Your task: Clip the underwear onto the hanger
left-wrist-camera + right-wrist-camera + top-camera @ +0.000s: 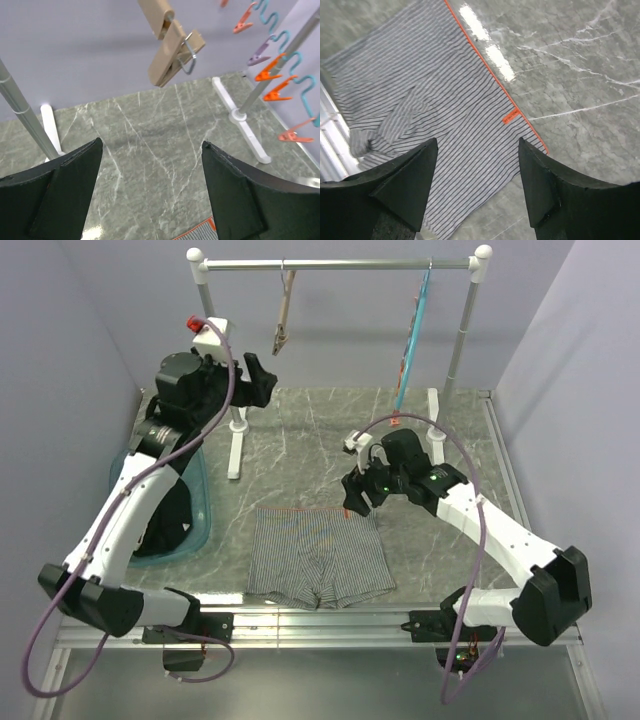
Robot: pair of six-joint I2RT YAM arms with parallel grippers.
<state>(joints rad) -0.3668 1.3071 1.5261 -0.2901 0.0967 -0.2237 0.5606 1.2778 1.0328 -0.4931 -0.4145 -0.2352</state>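
- Underwear (318,558), grey-and-white striped boxer briefs, lies flat on the marbled grey surface (300,445) close to the near edge. It sits between the two arm bases, with the leg openings nearest and the orange-trimmed waistband on the far side.
- A small orange tag (510,118) sits on that waistband, clear in the right wrist view.
- The right fingers (357,500) hang over the waistband's right corner, spread wide and gripping nothing.
- To the left, a teal bin (200,515) holds dark clothing and is partly hidden behind the left arm.
- The left fingers (262,378) are raised at the far left, also spread wide with nothing between them. They point towards the lower end of the wooden hanger (285,308) but are apart from it.
- That hanger dangles almost end-down from the silver rail (340,263) at the back, and its lower clip (172,55) holds nothing.
- Farther right on the same rail hangs a slim teal hanger (412,335) with orange clips.
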